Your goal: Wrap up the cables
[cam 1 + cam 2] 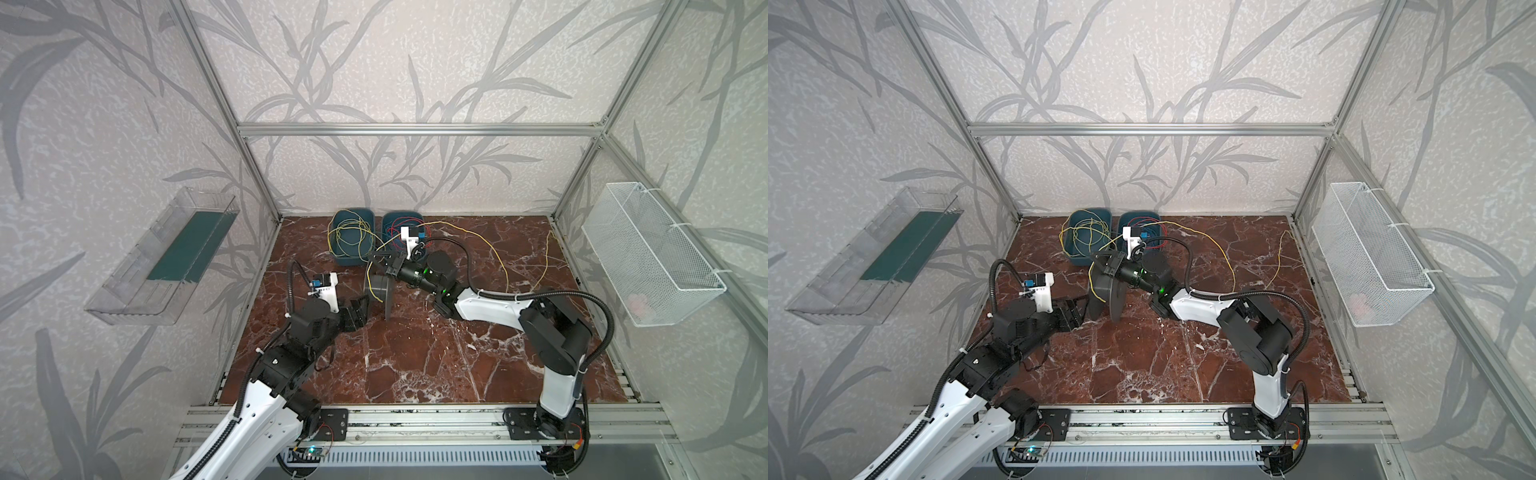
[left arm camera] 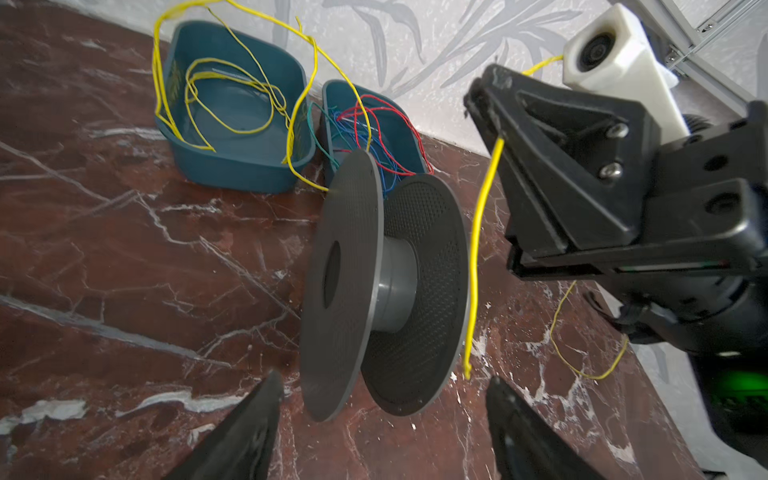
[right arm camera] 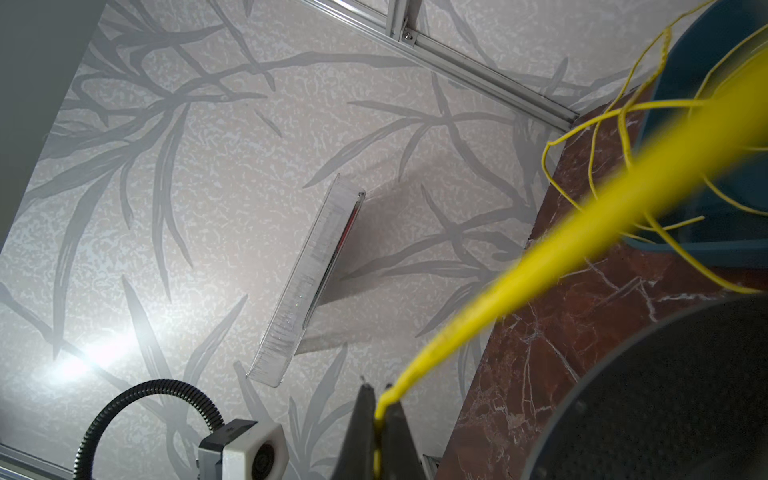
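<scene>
**Cable end held at spool; left jaws standing open**

The right gripper (image 2: 498, 133) is pinching the yellow cable (image 2: 478, 249) tight between its closed fingertips, a short way from the free end. That end is hanging alongside the rim of the spool (image 2: 386, 286) flange nearer the right arm. The spool is standing on edge on the marble table (image 1: 415, 353). The left gripper (image 1: 359, 309) is waiting just beside the opposite flange, jaws spread wide and gripping nothing. The rest of the cable is trailing across the table, with loops lying in the blue bin (image 2: 245, 174). Coloured wires are lying in the second bin (image 2: 332, 99).

Judgement: the step in hand is seating the free end on the hub.
- The left gripper should be steadying a flange first, since an edge-standing spool is liable to roll.
- The end needs bringing between the flanges, not outside them.
- Slack may be snagging on the bin rim.
</scene>
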You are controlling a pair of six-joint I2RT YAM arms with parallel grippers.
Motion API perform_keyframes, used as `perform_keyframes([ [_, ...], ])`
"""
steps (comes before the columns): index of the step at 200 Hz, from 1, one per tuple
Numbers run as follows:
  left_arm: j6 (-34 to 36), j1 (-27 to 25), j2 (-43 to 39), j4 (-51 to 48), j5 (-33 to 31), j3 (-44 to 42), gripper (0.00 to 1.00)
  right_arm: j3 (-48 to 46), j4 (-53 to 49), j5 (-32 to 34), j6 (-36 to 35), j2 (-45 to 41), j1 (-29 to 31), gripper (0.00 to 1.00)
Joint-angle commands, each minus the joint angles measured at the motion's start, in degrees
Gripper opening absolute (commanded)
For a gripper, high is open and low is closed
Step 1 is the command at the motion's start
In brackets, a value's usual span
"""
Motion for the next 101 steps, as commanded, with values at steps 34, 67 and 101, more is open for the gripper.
perform_keyframes([
  [34, -1.8, 1.8, 5.9, 8.2, 2.6, -0.1, 0.79, 2.4, 10.5, 1.4, -0.4, 3.4, 0.0, 0.00],
  [67, -0.8, 2.7, 8.9, 10.8, 1.2, -0.8, 0.73, 3.0, 10.1, 0.7, -0.7, 4.1, -0.1, 0.00],
  [101, 0.3, 3.7, 9.4, 13.2, 0.1, -1.4, 0.73, 2.8, 10.4, 0.8, 0.1, 5.1, -0.1, 0.00],
])
